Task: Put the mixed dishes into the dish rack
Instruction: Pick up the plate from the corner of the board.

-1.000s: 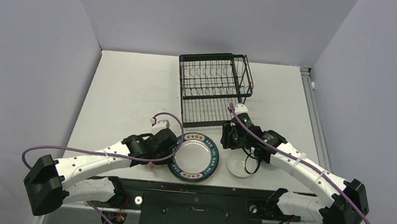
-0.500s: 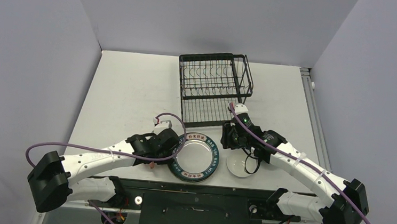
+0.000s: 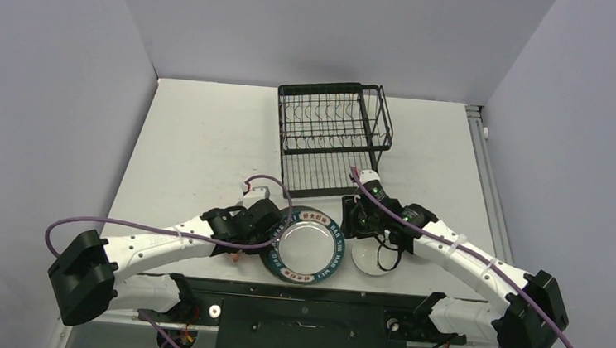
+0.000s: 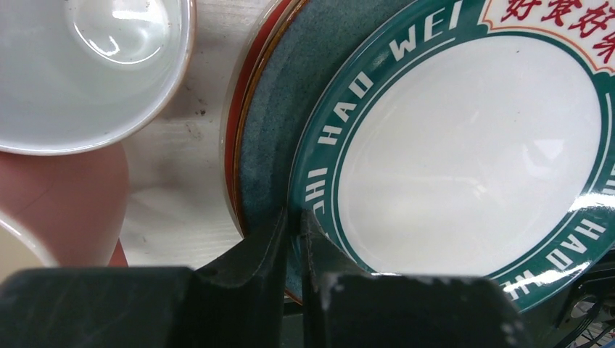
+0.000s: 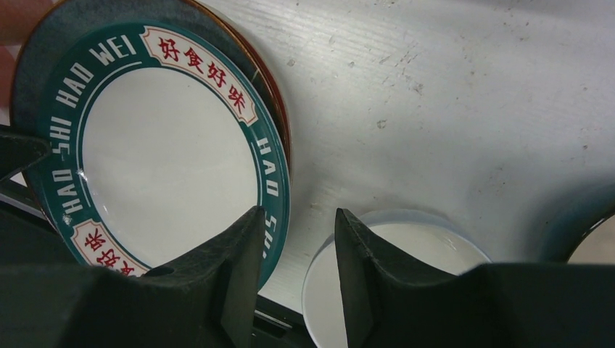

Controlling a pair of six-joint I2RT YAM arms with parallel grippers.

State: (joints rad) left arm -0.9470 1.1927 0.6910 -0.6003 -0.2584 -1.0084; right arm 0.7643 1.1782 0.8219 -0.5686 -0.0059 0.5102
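**Q:** Where is the dish rack (image 3: pixel 333 134)?

**A:** The black wire rack stands on the far part of the grey table (image 3: pixel 207 149).

**Q:** And the dishes?

**A:** They lie on the near side of the rack. Just in front of its lower tray is a stack of plates. The green-rimmed plate (image 3: pixel 308 242), white with lettering, is on top, with a teal plate (image 4: pixel 272 145) under it and a red plate (image 4: pixel 230 141) lowest. In front of the rack's right corner sits the white bowl (image 3: pixel 368 263), upright, near the stack but apart from it.

**Q:** What is the left gripper (image 4: pixel 294 239) doing?

**A:** It sits in front of the rack's left corner, its fingers pinched onto the rim of the green-rimmed plate.

**Q:** And the right gripper (image 5: pixel 297 217)?

**A:** It hangs in front of the rack, over the gap between stack and bowl. Its jaws are spread and grip nothing.

**Q:** Anything more?

**A:** A pink mug (image 4: pixel 72 196) shows in the left wrist view. I cannot tell its place relative to the rack.
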